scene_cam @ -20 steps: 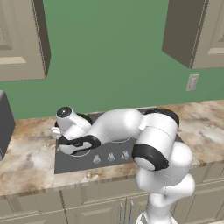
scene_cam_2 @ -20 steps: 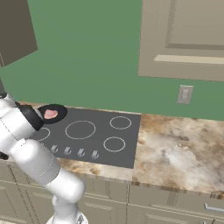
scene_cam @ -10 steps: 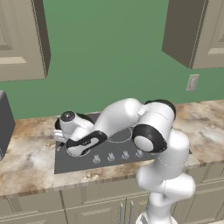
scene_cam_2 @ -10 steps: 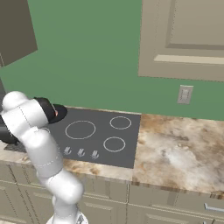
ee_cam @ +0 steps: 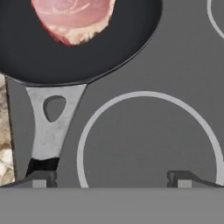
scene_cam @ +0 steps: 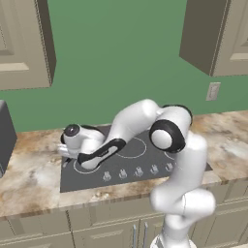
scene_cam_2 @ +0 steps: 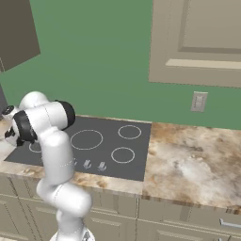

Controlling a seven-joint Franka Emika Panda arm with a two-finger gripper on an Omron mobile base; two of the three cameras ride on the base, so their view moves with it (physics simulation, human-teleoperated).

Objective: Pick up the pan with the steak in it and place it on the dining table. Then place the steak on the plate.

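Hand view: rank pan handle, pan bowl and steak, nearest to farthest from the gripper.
1. Pan handle, just above the left fingertip of the gripper.
2. Pan bowl, beyond the handle.
3. Steak, farthest, at the top edge inside the pan.

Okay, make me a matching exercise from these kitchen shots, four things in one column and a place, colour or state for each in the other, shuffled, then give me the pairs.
Things:
1. steak
2. pan
3. pan handle
4. end effector

Descriptions:
A. grey, with a teardrop hole
B. pinkish-red, lying inside the pan
C. open, one tip at the end of the handle, the other over a burner ring
D. round and black, sitting on the dark cooktop

Pairs: 1-B, 2-D, 3-A, 4-C
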